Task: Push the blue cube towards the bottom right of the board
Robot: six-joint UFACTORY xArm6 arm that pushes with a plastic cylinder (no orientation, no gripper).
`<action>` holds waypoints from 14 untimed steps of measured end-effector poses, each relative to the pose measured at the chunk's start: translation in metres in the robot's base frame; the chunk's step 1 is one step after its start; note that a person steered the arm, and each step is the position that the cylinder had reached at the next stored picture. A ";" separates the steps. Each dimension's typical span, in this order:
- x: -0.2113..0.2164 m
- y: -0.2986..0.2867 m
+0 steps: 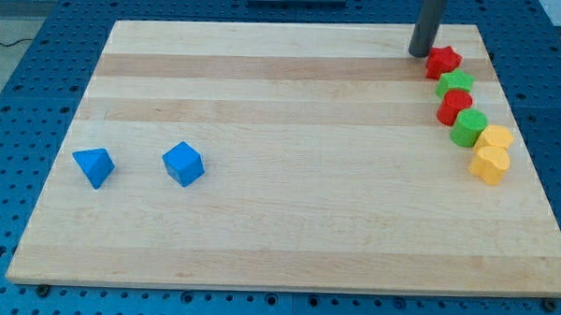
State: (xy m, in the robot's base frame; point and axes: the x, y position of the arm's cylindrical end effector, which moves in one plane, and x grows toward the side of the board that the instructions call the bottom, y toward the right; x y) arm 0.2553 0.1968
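Camera view: blue cube [183, 163] beside blue triangular block [94, 167].

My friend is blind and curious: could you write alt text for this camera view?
My tip rests at the wooden board's top right, just left of a red star block heading a curved line of red, green and yellow blocks. Far away at the view's left sit the blue cube and a blue triangular block.

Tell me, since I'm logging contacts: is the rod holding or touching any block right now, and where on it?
Nothing is held. My tip rests on the board just left of the red star block, apparently not touching; the blue cube sits far off.
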 end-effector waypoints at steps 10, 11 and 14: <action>0.192 -0.491; 0.236 -0.490; 0.255 -0.354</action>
State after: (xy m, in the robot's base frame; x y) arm 0.5105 -0.1576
